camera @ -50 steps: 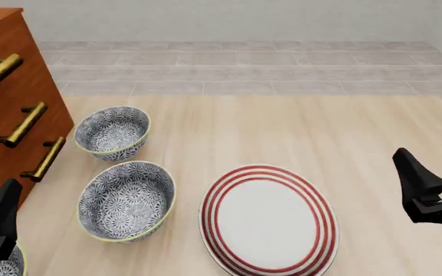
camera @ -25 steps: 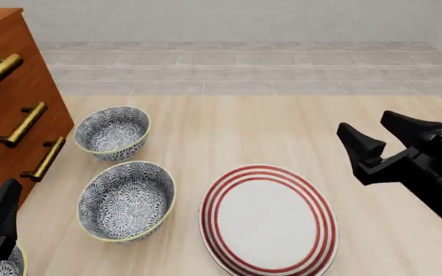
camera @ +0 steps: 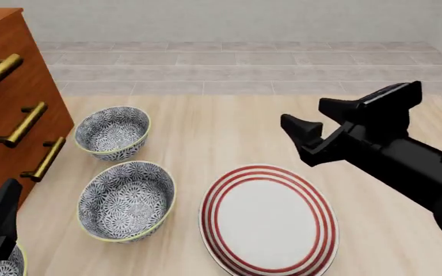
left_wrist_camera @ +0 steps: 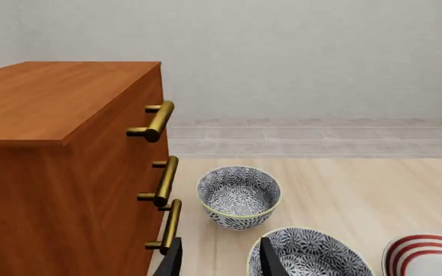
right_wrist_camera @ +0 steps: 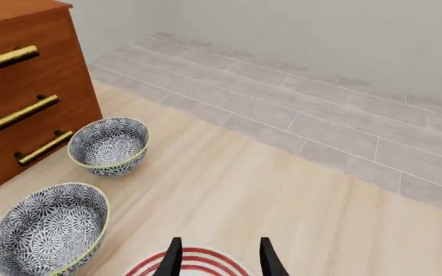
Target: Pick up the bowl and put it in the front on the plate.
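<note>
Bowl placement comes down to side: beside the wooden drawer chest [camera: 10, 109] at the far left, the counter [camera: 229, 126] carries the red-ringed plate [camera: 269, 221] near the middle front, and the front bowl [camera: 126, 200] sits just left of the plate, apart from it. A second bowl [camera: 113, 132] lies farther back. The right tool [camera: 324, 123] hovers with fingers spread, empty, above the plate's far-right edge, so the bowl lies to its left and nearer. The left tool [left_wrist_camera: 219, 259], fingers parted and empty, looks closer to that bowl.
</note>
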`<move>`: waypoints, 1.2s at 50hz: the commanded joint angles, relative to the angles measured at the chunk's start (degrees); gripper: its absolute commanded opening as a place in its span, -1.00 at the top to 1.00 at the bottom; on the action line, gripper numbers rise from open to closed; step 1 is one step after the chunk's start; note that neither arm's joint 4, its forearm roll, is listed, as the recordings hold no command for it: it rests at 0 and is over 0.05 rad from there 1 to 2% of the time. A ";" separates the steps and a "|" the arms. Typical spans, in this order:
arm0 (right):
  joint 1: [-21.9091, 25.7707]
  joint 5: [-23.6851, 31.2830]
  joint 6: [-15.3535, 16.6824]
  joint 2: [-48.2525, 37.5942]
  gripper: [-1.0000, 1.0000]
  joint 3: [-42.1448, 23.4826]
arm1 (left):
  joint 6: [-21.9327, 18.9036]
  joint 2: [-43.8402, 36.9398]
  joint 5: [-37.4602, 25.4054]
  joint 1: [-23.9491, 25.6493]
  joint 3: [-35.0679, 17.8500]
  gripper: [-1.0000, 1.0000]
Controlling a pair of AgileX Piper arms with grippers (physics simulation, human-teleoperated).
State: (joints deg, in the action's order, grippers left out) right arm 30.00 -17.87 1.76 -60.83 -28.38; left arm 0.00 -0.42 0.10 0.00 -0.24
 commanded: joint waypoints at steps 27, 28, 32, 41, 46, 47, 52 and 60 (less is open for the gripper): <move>7.92 8.41 0.54 -21.59 -1.00 -20.37 | 0.00 0.00 0.00 0.00 0.00 -1.00; 7.99 8.82 0.71 -22.16 -1.00 -20.99 | 0.00 0.00 0.00 0.00 0.00 -1.00; 9.20 10.87 1.16 -23.91 -1.00 -24.04 | 0.00 0.00 0.00 0.00 0.00 -1.00; 11.88 15.53 1.64 -28.13 -1.00 -30.40 | 0.00 0.00 0.00 0.00 0.00 -1.00; 13.05 17.89 1.19 -30.59 -1.00 -34.33 | 0.00 0.00 0.00 0.00 0.00 -1.00; 13.05 17.89 1.19 -30.60 -1.00 -34.34 | 0.00 0.00 0.00 0.00 0.00 -1.00; 13.74 19.32 -1.01 -34.05 -1.00 -37.55 | 0.00 0.00 0.00 0.00 0.00 -1.00; 14.80 22.10 -1.24 -35.93 -1.00 -42.44 | 0.00 0.00 0.00 0.00 0.00 -1.00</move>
State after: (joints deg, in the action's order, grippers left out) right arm 43.22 0.79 1.52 -93.27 -64.77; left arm 0.00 -0.42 0.10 0.00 -0.24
